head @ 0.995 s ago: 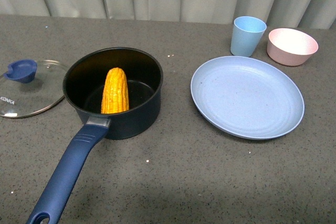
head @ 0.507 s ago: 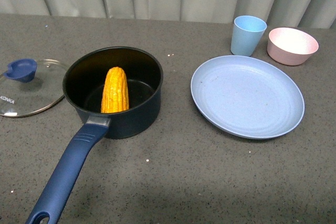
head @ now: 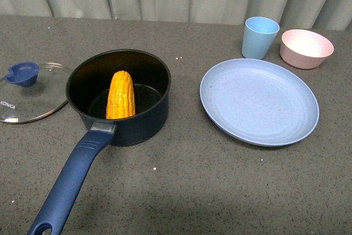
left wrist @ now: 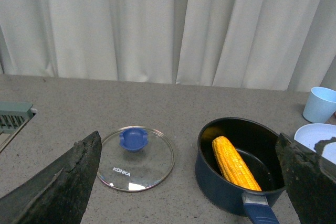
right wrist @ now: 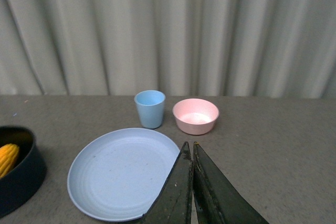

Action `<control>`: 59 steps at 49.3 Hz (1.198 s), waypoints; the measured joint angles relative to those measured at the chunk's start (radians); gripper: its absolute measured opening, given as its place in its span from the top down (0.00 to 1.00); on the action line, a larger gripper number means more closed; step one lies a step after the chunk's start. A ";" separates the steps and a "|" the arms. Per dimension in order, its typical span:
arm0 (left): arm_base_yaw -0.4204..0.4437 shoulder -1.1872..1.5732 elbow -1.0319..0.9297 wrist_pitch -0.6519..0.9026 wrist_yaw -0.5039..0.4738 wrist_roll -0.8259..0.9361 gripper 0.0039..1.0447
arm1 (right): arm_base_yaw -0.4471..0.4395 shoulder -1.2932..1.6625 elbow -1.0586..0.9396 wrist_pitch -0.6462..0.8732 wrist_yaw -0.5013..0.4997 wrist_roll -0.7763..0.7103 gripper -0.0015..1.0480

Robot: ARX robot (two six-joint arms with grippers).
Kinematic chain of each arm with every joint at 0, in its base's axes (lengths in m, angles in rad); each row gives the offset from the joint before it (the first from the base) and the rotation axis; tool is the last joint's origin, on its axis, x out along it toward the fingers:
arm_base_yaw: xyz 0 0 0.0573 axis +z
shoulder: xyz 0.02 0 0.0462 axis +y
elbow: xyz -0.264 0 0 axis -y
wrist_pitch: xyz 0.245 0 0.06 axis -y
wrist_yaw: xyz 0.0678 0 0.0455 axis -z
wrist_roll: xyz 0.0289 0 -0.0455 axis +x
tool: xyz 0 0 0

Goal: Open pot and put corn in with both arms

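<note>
The dark navy pot (head: 137, 130) stands uncovered left of centre in the front view, its long blue handle (head: 71, 182) pointing to the near edge. The yellow corn (head: 120, 95) leans inside it, tip up against the wall. The glass lid (head: 41, 100) with its blue knob (head: 22, 73) lies flat on the table to the pot's left. No arm shows in the front view. In the left wrist view my left gripper (left wrist: 189, 148) is open and held back above the table, with the lid (left wrist: 149, 163), pot (left wrist: 220, 182) and corn (left wrist: 234, 163) ahead. My right gripper (right wrist: 190, 146) is shut on nothing, above the plate's edge.
A light blue plate (head: 259, 100) lies right of the pot, with a light blue cup (head: 259, 38) and a pink bowl (head: 306, 48) behind it. A grey-white curtain hangs along the table's far edge. A pale green object (left wrist: 14, 116) sits at the far left of the left wrist view.
</note>
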 joint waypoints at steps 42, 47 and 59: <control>0.000 0.000 0.000 0.000 0.000 0.000 0.06 | -0.108 -0.006 0.000 -0.005 -0.080 -0.001 0.28; 0.000 0.000 0.000 0.000 0.000 0.000 0.06 | -0.108 -0.006 0.000 -0.005 -0.080 -0.001 0.11; 0.000 0.000 0.000 0.000 0.000 0.000 0.06 | -0.108 -0.006 0.000 -0.005 -0.080 0.000 0.09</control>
